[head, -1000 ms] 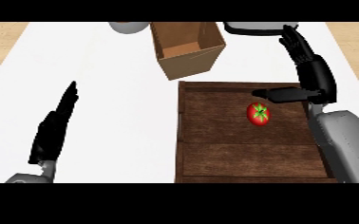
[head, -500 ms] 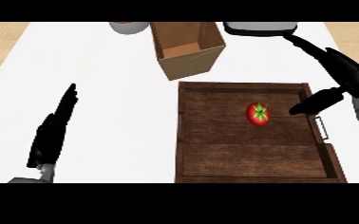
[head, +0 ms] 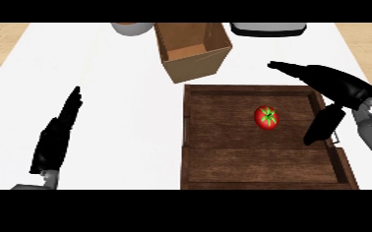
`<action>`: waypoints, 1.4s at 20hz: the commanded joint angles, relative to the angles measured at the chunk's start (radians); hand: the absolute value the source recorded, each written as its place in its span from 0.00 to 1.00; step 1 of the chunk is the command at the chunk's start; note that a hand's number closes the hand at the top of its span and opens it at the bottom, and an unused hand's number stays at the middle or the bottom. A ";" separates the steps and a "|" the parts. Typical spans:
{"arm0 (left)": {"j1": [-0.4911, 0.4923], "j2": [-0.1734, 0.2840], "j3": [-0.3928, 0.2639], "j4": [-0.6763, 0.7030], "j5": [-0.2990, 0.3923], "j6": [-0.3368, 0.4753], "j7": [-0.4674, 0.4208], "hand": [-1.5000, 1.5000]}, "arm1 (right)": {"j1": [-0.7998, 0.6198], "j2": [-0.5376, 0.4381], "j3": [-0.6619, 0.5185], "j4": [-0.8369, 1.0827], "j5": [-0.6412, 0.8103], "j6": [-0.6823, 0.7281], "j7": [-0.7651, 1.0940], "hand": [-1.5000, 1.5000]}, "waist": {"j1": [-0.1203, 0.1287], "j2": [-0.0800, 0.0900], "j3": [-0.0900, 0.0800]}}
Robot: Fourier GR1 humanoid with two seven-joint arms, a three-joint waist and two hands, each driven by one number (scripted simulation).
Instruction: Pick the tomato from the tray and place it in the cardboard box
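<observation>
Tomato (head: 266,117) lies free mid-tray (head: 218,152); right hand (head: 330,86), fingers spread, hovers over the tray's right edge; cardboard box (head: 193,49) stands open beyond.

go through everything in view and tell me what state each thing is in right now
tomato: lying in the tray, not held
tray: flat on the counter, holding only the tomato
cardboard box: open at the top, nothing visible inside
right robot hand: open, over the tray's right side, apart from the tomato
left robot hand: open, resting at the left
</observation>
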 commanded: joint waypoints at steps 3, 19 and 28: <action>0.019 0.012 0.065 0.018 0.010 -0.054 -0.028 0.50 | 0.075 0.087 0.000 -0.123 0.084 0.017 0.180 0.00 | -0.002 0.001 0.001; -0.003 -0.102 0.080 -0.024 -0.115 -0.074 0.038 0.50 | 0.113 0.285 -0.101 0.035 0.393 0.083 0.085 0.00 | 0.004 0.003 0.001; 0.012 -0.131 0.127 -0.056 -0.135 -0.125 0.052 0.50 | 0.168 0.358 -0.184 -0.064 0.457 0.156 0.117 0.00 | 0.001 0.002 0.001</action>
